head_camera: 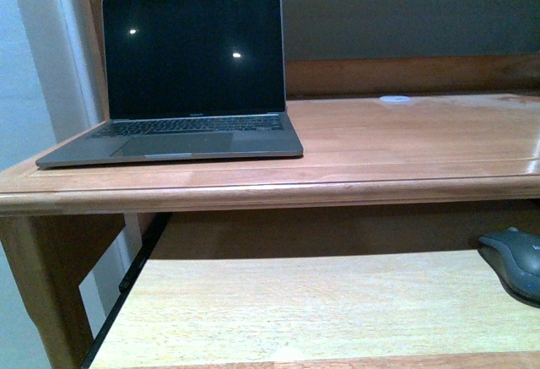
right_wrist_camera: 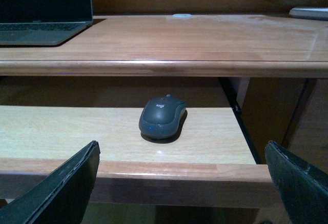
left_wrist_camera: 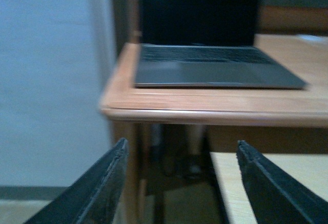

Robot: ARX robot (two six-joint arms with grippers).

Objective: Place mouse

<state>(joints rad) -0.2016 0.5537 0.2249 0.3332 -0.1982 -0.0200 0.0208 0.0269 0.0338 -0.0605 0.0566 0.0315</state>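
Note:
The dark grey mouse [right_wrist_camera: 162,117] lies on the pale pull-out shelf [right_wrist_camera: 61,131] below the desk top, toward its right end; the front view cuts it off at the right edge, mouse [head_camera: 515,262]. My right gripper [right_wrist_camera: 182,149] is open, short of the shelf's front edge, with the mouse a little beyond its fingers and nothing between them. My left gripper [left_wrist_camera: 182,148] is open and empty, in front of the desk's left corner, its fingers [left_wrist_camera: 105,183] framing the gap under the top. Neither gripper shows in the front view.
An open laptop [head_camera: 190,78] with a dark screen stands on the left of the wooden desk top [head_camera: 405,145]. A small flat white disc [head_camera: 394,99] lies near the desk's back edge. A pale flat object [right_wrist_camera: 310,13] sits at the far right. A wall [left_wrist_camera: 46,80] is at left.

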